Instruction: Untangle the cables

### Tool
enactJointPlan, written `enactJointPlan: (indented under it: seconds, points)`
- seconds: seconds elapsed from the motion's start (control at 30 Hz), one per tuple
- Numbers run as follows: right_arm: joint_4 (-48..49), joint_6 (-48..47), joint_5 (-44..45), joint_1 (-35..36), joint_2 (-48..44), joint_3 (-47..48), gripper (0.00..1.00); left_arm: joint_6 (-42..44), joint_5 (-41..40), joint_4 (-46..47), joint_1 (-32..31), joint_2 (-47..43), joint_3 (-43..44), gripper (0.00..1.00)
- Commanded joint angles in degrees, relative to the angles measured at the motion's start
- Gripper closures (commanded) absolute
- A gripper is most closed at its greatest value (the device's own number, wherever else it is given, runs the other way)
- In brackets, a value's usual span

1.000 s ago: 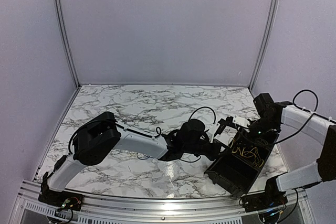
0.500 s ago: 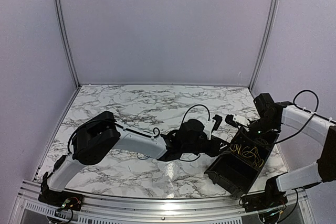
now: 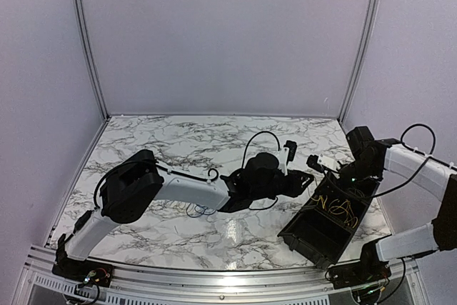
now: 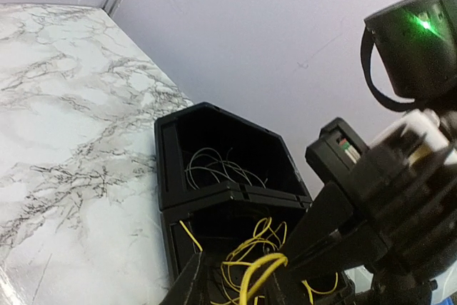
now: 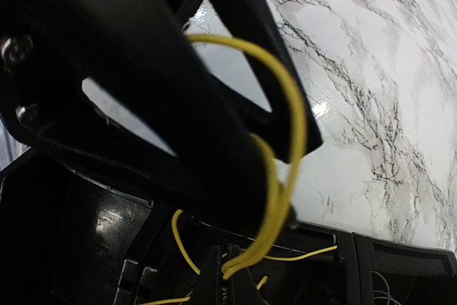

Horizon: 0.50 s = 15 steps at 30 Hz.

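Briefly, scene: both arms meet over a black bin (image 4: 166, 176).
Cables: the yellow cable (image 4: 263, 271) loops up from the bin's near compartment, and thin light grey wires (image 4: 218, 171) lie in the far one.
Right gripper (image 5: 227, 285): pinched on a yellow strand.
Left gripper (image 4: 237, 292): a yellow loop runs between its fingers; it does not grip it.
Advice: draw apart slowly and watch for snags.
Change: Left gripper has lifted back from the bin.
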Motion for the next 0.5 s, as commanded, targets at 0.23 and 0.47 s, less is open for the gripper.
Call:
enactJointPlan:
  seconds: [0.23,0.47]
  points:
    - [-0.9,2.0,14.6,-3.7,-3.1,0.9,0.99,-1.9,-0.1,3.3,0.5,-0.3,-0.2,0.60]
    - [-8.8,-4.5,21.3,-7.0,-4.6,-0.2,0.94,-1.0,-3.1,5.3,0.7,-4.2,-6.8,0.57]
